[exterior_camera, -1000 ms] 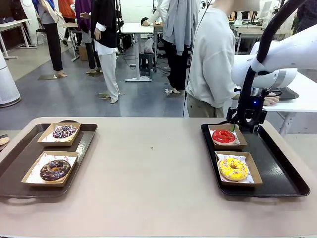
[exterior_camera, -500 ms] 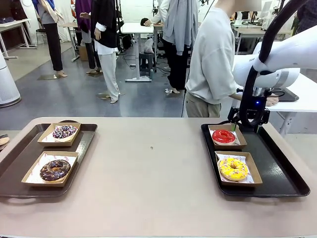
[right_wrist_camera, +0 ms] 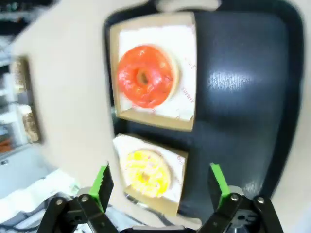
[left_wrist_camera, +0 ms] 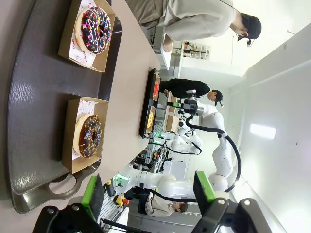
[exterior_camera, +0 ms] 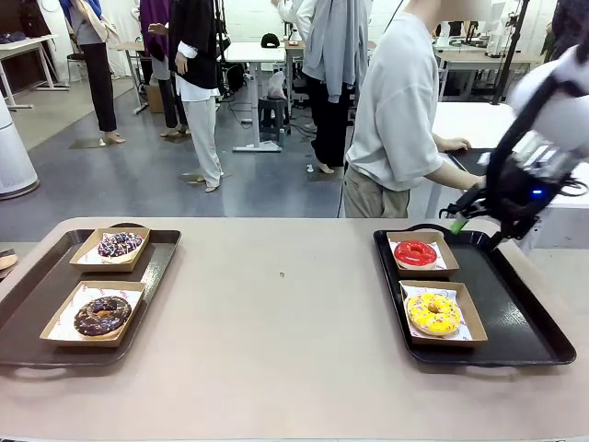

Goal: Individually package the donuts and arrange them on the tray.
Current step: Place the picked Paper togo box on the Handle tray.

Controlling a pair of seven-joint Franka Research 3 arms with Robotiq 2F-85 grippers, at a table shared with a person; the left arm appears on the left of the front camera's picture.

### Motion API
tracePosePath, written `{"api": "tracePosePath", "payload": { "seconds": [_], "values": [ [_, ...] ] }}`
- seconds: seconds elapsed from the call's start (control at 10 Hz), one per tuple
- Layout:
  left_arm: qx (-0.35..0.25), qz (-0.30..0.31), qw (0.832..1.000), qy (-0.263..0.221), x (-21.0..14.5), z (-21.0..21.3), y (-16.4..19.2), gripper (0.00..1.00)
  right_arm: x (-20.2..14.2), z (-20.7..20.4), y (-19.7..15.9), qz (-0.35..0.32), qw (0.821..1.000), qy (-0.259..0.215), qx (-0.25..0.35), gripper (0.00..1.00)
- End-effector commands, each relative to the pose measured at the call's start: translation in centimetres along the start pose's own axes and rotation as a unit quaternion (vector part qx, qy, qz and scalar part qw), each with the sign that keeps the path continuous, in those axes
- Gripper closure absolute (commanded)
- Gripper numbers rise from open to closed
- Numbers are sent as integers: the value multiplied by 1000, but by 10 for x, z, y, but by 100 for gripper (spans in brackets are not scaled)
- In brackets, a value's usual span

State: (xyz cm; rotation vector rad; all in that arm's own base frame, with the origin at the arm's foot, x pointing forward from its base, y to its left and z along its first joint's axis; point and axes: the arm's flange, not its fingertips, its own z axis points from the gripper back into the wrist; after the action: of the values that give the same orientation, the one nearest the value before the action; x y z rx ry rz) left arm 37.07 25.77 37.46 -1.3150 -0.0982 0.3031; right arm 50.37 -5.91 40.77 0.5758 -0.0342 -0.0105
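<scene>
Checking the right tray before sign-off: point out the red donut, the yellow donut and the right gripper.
red donut point(exterior_camera: 415, 253), front view, on its glazed ring.
yellow donut point(exterior_camera: 433, 313), front view, on its glazed ring.
right gripper point(right_wrist_camera: 160, 187), right wrist view, midway between its open green-padded fingertips.

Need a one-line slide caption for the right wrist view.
Open right gripper above the dark tray, red donut and yellow donut each boxed.

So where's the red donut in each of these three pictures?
Front view: red donut in the far box of the right tray, right of centre.
Left wrist view: a small red patch on the distant tray, middle of the picture, seen edge-on.
Right wrist view: upper centre, in its box, blurred.
Shared landmark: the yellow donut boxed beside it on the same tray.
</scene>
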Motion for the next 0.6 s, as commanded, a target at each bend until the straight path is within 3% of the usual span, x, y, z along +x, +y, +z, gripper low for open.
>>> {"api": "tracePosePath", "payload": {
  "seconds": [0.0, 0.3, 0.5],
  "values": [
    [0, -2, 1000, 0, -1, 0, -2, 3, -35, 24, -51, 17, 992, -13, 124, 0],
    [0, -2, 1000, 0, -1, 0, -2, 3, -73, 39, -120, 9, 961, -88, 260, 0],
    [0, -2, 1000, 0, -1, 0, -2, 3, -77, 35, -154, -12, 936, -127, 329, 0]
  ]
}}
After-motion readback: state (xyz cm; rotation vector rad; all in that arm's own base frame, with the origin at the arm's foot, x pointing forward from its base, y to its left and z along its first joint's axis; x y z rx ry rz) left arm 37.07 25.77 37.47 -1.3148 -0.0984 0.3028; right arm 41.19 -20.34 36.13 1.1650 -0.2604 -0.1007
